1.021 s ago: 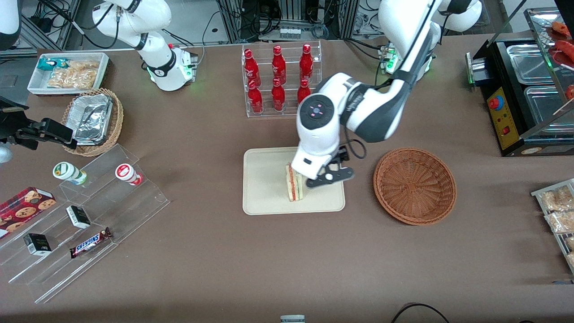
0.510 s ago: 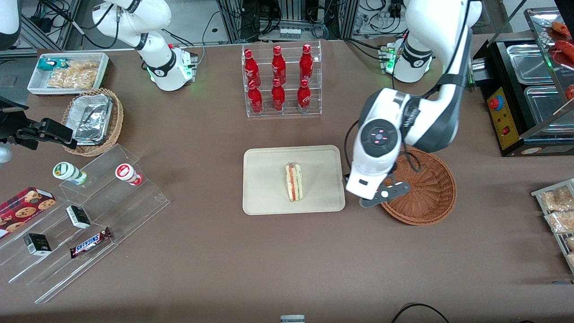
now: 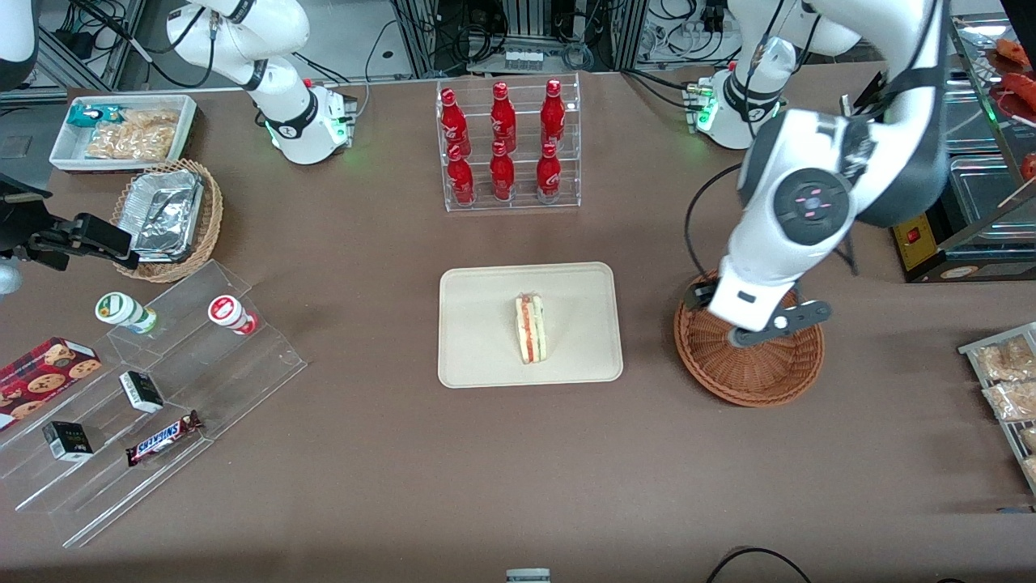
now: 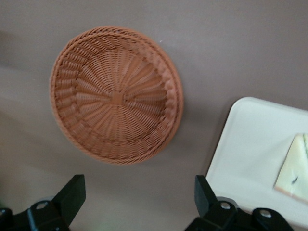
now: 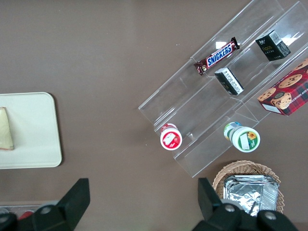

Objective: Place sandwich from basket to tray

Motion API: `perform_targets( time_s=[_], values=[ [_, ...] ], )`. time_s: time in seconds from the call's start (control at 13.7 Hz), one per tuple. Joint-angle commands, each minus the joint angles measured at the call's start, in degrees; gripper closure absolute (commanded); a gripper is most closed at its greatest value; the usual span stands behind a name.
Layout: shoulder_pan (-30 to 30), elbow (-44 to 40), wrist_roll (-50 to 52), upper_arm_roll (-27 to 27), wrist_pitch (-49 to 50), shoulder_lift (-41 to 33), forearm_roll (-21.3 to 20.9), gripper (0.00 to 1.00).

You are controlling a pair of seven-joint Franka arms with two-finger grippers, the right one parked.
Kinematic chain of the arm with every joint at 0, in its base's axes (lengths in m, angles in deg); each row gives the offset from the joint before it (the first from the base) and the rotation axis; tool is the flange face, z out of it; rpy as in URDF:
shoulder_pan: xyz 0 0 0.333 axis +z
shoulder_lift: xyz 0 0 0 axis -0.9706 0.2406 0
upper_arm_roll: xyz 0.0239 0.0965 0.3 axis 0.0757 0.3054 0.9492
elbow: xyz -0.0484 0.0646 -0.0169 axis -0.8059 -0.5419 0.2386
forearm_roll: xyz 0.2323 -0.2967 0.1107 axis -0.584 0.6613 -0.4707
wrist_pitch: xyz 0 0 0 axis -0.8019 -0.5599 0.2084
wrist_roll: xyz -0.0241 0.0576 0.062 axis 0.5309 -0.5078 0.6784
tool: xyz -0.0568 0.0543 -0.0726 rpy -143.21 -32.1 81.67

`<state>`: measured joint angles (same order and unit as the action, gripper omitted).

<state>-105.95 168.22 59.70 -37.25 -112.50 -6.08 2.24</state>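
Sandwich (image 3: 531, 329) on tray (image 3: 486, 356) | end effector (image 4: 139, 202) open, empty, above basket (image 3: 753, 372) | risk: low, arm snagging basket rim

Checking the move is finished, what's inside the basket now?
Nothing: the basket shows bare weave. The sandwich lies on the tray. The open gripper hangs above the basket.

Sandwich (image 4: 293, 168) cut off at the frame edge (claw (image 4: 137, 204) fingertips likewise)
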Motion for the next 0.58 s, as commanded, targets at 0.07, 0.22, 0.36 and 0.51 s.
perform_targets(
  time_s=[0.07, 0.22, 0.36, 0.51],
  values=[
    [13.7, 2.0, -12.9, -9.2, 6.3, -6.7, 0.5, 0.0],
    [22.1, 1.9, -22.2, -15.1, 9.8, -9.2, 0.5, 0.0],
    [28.6, 1.9, -27.5, -19.2, 11.5, -11.2, 0.3, 0.0],
    [33.1, 1.7, -34.1, -20.5, 12.8, -12.9, 0.3, 0.0]
  ],
)
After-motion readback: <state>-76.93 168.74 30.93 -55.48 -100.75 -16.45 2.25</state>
